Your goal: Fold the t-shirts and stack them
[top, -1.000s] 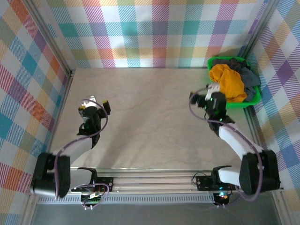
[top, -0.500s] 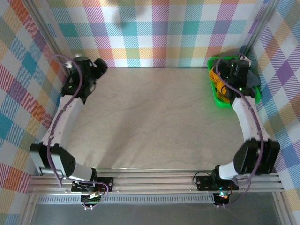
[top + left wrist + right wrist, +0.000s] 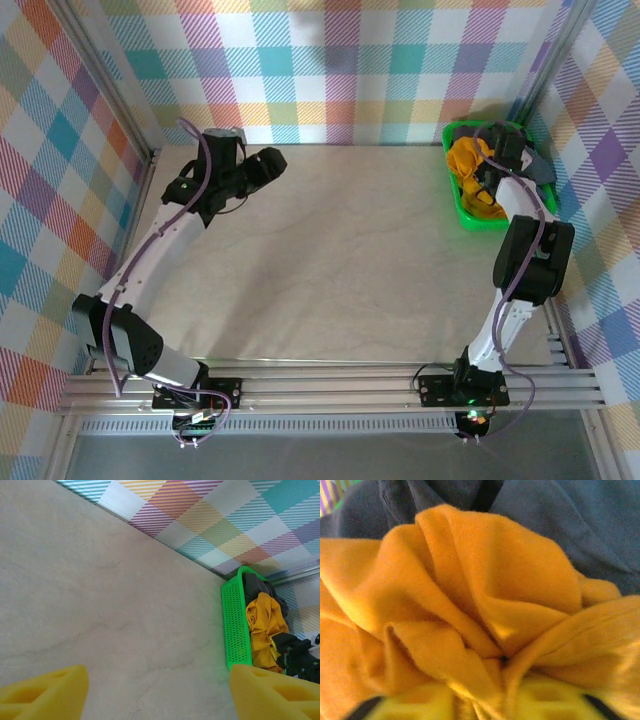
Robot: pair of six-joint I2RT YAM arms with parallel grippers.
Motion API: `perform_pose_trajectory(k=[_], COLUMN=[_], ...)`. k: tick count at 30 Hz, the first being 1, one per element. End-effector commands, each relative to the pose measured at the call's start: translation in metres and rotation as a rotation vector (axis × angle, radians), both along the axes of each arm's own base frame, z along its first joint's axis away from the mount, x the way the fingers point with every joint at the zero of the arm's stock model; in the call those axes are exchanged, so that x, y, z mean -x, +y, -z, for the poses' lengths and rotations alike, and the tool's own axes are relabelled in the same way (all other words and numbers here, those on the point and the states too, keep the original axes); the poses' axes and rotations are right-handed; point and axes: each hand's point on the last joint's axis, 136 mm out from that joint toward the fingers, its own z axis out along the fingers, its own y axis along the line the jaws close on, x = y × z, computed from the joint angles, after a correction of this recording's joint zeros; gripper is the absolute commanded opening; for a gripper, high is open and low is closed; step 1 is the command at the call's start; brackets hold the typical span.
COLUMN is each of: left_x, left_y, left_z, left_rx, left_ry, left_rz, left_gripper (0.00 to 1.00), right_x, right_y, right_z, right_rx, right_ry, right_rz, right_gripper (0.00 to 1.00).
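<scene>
The mustard-orange t-shirt [image 3: 472, 160] lies crumpled in the green basket [image 3: 458, 205] at the back right, with dark grey t-shirts [image 3: 535, 168] beside and under it. My right gripper [image 3: 484, 172] is down in the basket. In the right wrist view its yellow fingers [image 3: 420, 705] are shut on a bunched fold of the orange t-shirt [image 3: 470, 605], with dark grey cloth [image 3: 560, 515] behind. My left gripper [image 3: 268, 162] hovers over the back left of the table. It is open [image 3: 157, 695], its yellow fingertips [image 3: 45, 692] wide apart with bare table between them.
In the left wrist view the basket [image 3: 235, 625] stands on the right with the orange t-shirt [image 3: 262, 625] inside. Checked walls close the table at the back and sides. The beige tabletop [image 3: 330, 260] lies bare between the arms.
The left arm has swung from the back left corner toward the table's middle. The right gripper has gone down onto the orange t-shirt in the basket.
</scene>
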Motion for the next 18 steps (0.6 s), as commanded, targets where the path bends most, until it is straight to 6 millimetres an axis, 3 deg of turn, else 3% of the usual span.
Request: perform_pose_trajectory(k=[1, 4, 8, 12, 15, 18], left_x=[0.016, 0.017, 0.014, 0.009, 0.005, 0.006], left_y=[0.005, 0.007, 0.011, 0.019, 0.028, 0.044], left_z=[-0.007, 0.0, 0.016, 0.029, 0.03, 0.024], left_rx=[-0.006, -0.02, -0.033, -0.067, -0.103, -0.163], left_ry=[-0.004, 0.012, 0.051, 0.097, 0.111, 0.117], left_rz=[0.005, 0.001, -0.033, -0.086, -0.135, -0.199], left_gripper=[0.71, 0.67, 0.65, 0.65, 0.67, 0.68], right_x=[-0.007, 0.01, 0.043, 0.071, 0.093, 0.112], right_y=[0.014, 0.034, 0.067, 0.126, 0.185, 0.251], right_z=[-0.07, -0.135, -0.235, -0.324, -0.358, -0.355], right_rx=[0.022, 0.118, 0.186, 0.275, 0.333, 0.317], right_ry=[-0.199, -0.318, -0.515, -0.676, -0.743, -0.751], right_rz=[-0.02, -0.039, -0.073, -0.207, -0.322, -0.46], right_gripper=[0.0, 0.0, 0.0, 0.0, 0.0, 0.0])
